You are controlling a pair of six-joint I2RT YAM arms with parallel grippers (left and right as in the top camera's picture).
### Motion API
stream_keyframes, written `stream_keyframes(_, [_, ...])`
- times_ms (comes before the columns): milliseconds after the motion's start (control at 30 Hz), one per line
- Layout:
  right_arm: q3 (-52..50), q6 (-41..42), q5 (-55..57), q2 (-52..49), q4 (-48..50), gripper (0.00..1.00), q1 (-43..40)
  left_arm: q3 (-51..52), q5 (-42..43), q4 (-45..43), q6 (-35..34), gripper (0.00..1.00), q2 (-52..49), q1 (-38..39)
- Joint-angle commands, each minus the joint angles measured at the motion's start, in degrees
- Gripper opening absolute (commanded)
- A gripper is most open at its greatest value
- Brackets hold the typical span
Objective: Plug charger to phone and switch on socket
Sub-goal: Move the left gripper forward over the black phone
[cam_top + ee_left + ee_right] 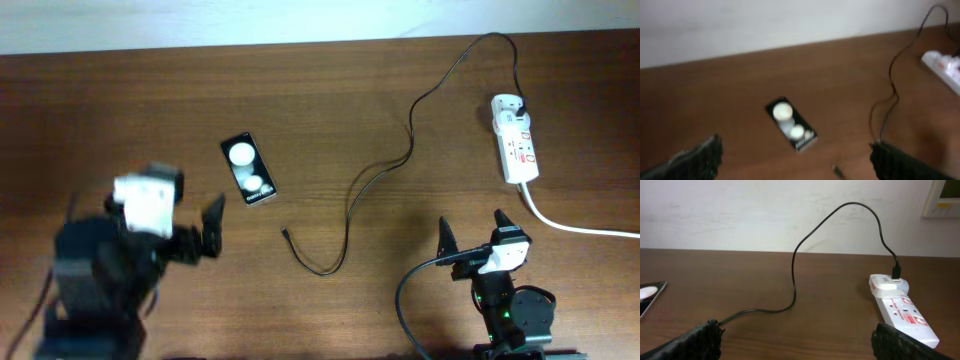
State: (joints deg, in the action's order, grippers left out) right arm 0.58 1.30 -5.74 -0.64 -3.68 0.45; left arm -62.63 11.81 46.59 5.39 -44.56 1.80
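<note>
The phone (pixel 247 168) lies flat on the brown table, screen up with two white reflections; it also shows in the left wrist view (pixel 791 125). The charger cable (pixel 400 165) runs from the white adapter (pixel 506 103) on the socket strip (pixel 517 145) and ends in a small plug tip (pixel 285 234) right of the phone. My left gripper (pixel 212 232) is open and empty, just left of and below the phone; its arm is blurred. In its wrist view the open jaws (pixel 800 167) frame the phone. My right gripper (pixel 472 235) is open and empty, below the socket.
A thick white cord (pixel 580 228) leaves the strip toward the right edge. In the right wrist view the open jaws (pixel 795 342) face the cable (pixel 792 280), the socket strip (pixel 902 312) and the phone's edge (pixel 650 297). A pale wall stands behind the table.
</note>
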Motion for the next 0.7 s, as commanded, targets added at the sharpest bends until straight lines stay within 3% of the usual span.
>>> stream_keyframes(0, [-0.26, 0.00, -0.94, 0.46, -0.26, 0.99, 0.31, -16.65, 0.83, 7.32, 0.76, 0.99, -16.02, -0.20])
stream_keyframes(167, [-0.26, 0.00, -0.96, 0.46, -0.26, 0.99, 0.31, -36.94, 0.81, 17.16, 0.76, 0.99, -38.47, -0.22])
stream_keyframes(433, [-0.26, 0.00, -0.96, 0.46, -0.26, 0.99, 0.31, -38.88, 0.83, 10.95, 0.72, 0.96, -55.49, -0.22])
stream_keyframes(467, [-0.26, 0.00, -0.96, 0.46, -0.26, 0.99, 0.31, -38.88, 0.83, 11.08, 0.72, 0.84, -56.68, -0.22])
stream_keyframes(533, [-0.26, 0.00, -0.96, 0.46, -0.26, 0.99, 0.31, -38.88, 0.83, 11.10, 0.72, 0.20, -58.64, -0.20])
stream_keyframes(567, [-0.26, 0.00, -0.96, 0.46, -0.26, 0.99, 0.31, -38.88, 0.83, 11.08, 0.72, 0.00, -59.65, -0.22])
stream_keyframes(667, [-0.26, 0.00, -0.96, 0.46, -0.26, 0.99, 0.31, -38.88, 0.81, 10.86, 0.72, 0.00, -62.12, -0.22])
